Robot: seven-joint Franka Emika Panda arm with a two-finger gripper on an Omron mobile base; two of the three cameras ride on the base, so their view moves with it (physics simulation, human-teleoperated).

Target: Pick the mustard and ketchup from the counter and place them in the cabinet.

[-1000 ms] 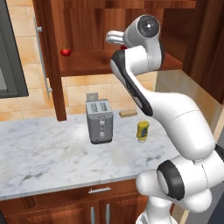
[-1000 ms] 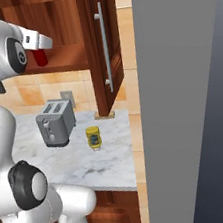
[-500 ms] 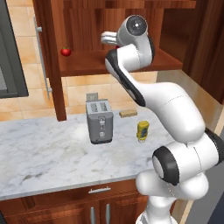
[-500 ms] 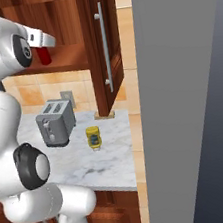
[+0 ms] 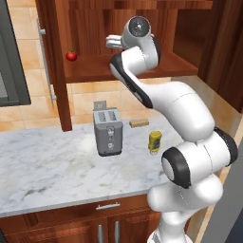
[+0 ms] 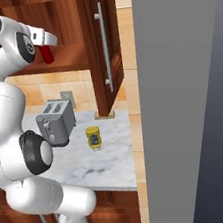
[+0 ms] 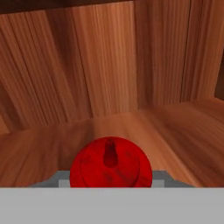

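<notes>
Counter: white-grey veined marble, smooth and flat, over brown wooden fronts with metal handles; tan tiled wall behind. A boxy grey toaster with two top slots stands near the middle. At its 3 o'clock, apart from it, the mustard stands upright: squat, yellow, labelled, shorter than the toaster. A small tan block lies at the mustard's 11 o'clock, against the wall.

Cabinet: dark reddish-brown grained wood, door swung open, long metal bar handle. A small round tomato sits on the shelf at the 9 o'clock end.

Gripper is raised at shelf level, inside the opening. The ketchup, slim, glossy red, pointed nozzle, hangs in its grip over the wooden shelf; fingers closed on the bottle body, tips hidden behind it
</notes>
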